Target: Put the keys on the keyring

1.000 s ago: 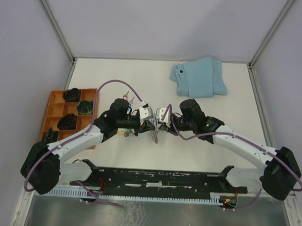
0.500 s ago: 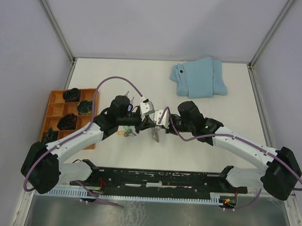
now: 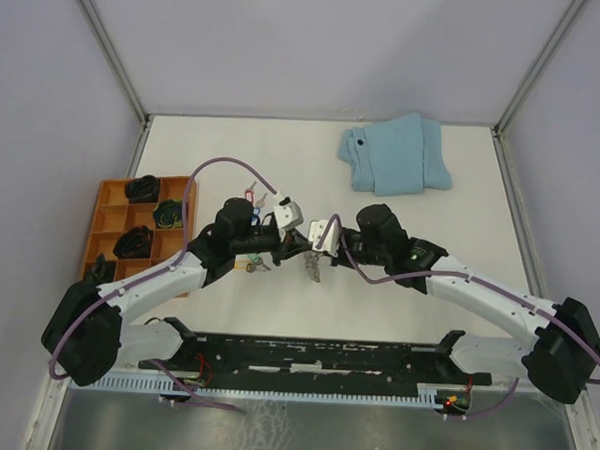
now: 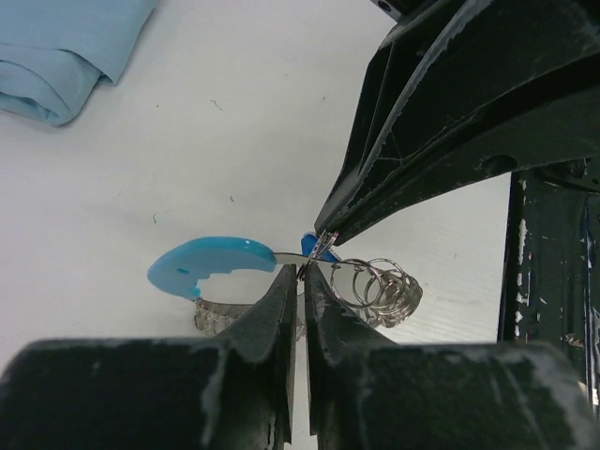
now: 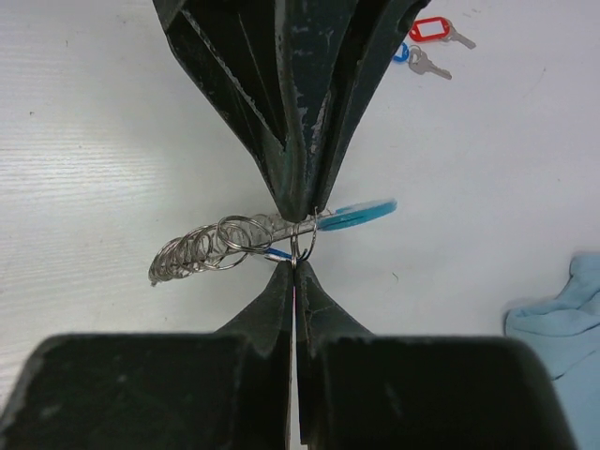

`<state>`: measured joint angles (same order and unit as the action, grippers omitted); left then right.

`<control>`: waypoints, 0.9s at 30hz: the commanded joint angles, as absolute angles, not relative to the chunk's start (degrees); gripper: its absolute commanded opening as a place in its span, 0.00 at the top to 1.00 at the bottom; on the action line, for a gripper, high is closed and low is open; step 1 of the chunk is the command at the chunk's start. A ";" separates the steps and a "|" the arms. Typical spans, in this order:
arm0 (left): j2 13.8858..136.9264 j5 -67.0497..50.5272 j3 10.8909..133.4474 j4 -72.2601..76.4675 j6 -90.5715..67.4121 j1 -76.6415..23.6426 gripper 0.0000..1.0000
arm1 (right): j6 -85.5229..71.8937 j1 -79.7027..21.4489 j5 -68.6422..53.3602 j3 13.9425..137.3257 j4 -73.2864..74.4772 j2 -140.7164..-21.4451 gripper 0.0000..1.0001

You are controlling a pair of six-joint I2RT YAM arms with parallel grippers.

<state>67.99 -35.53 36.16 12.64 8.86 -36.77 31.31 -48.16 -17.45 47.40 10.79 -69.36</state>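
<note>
In the left wrist view the keyring (image 4: 211,263) hangs above the table, its bright blue plastic section to the left and a stack of small metal rings (image 4: 382,286) to the right. My left gripper (image 4: 300,273) pinches its wire just right of the blue section, the jaws almost touching. My right gripper (image 5: 293,267) is shut on the split ring of a key with a blue tag (image 5: 277,252), pressed against the keyring wire opposite the left fingers (image 5: 309,141). From above, both grippers (image 3: 299,249) (image 3: 312,263) meet tip to tip at mid-table.
Loose keys with a red tag (image 5: 430,28) and a blue tag (image 5: 401,52) lie beyond the grippers. An orange compartment tray (image 3: 110,192) sits at the left, a folded light-blue cloth (image 3: 398,155) at the back right. A black rail (image 3: 314,353) runs along the near edge.
Both wrists shifted slightly while staying tip to tip at the keyring; the right gripper moved a little.
</note>
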 commanded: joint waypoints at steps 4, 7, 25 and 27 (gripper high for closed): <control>66.85 -34.30 34.38 21.62 7.55 -36.73 0.83 | 31.41 -48.54 -17.45 48.56 8.29 -66.12 0.99; 66.42 -34.02 33.57 22.49 8.07 -36.66 0.80 | 32.05 -48.53 -17.15 49.17 8.90 -66.07 0.99; 64.08 -39.31 30.14 24.44 14.99 -36.34 0.59 | 34.67 -48.52 -19.42 53.40 13.90 -68.00 0.99; 64.23 -40.29 30.11 24.93 15.48 -36.37 0.57 | 34.75 -48.51 -20.03 53.55 14.10 -68.16 0.99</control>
<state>65.30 -37.17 30.22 20.93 12.12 -36.45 33.93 -48.27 -18.17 50.54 15.25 -68.07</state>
